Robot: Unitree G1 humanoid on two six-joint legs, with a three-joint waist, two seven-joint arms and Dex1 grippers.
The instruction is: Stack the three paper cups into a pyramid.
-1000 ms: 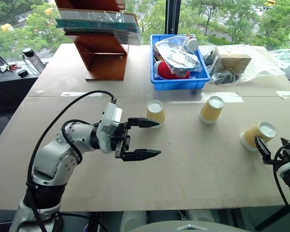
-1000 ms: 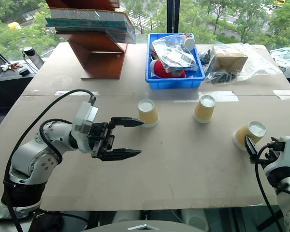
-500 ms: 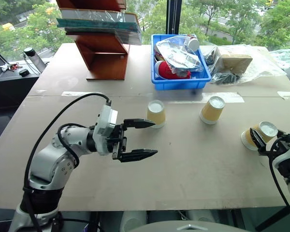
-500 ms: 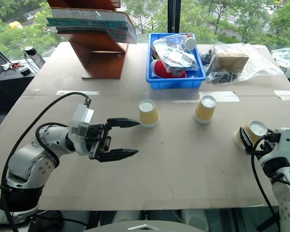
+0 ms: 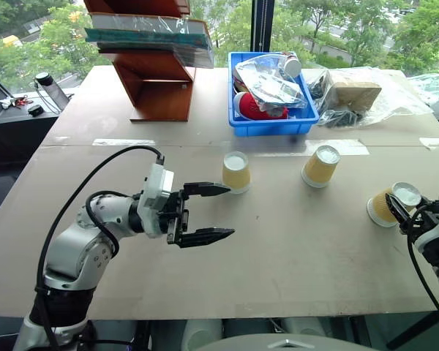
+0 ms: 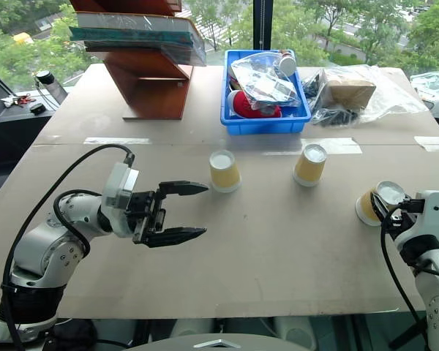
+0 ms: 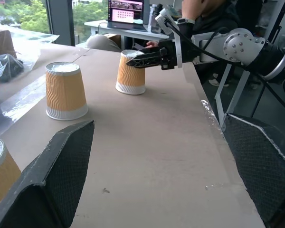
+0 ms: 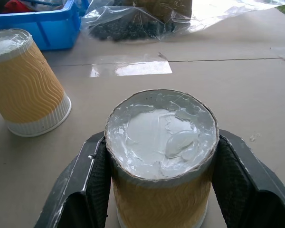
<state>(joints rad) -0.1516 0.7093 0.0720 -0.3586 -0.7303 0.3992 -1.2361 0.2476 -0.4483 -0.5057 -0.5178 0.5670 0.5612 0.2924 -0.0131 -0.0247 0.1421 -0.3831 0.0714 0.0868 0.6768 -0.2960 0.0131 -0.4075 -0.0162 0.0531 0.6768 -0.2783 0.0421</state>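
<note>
Here, ribbed yellow-tan cup (image 8: 161, 156) (white base up).

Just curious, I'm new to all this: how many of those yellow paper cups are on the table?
3. One cup stands near the middle, one to its right, and one at the right edge between the right end effector's fingers. None looks hidden.

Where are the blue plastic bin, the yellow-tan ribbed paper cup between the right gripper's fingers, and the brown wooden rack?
Blue plastic bin (image 5: 269, 127), left eye view, front wall.
Yellow-tan ribbed paper cup (image 8: 161, 126), right wrist view, white base.
Brown wooden rack (image 5: 159, 91), left eye view, lower body.
</note>
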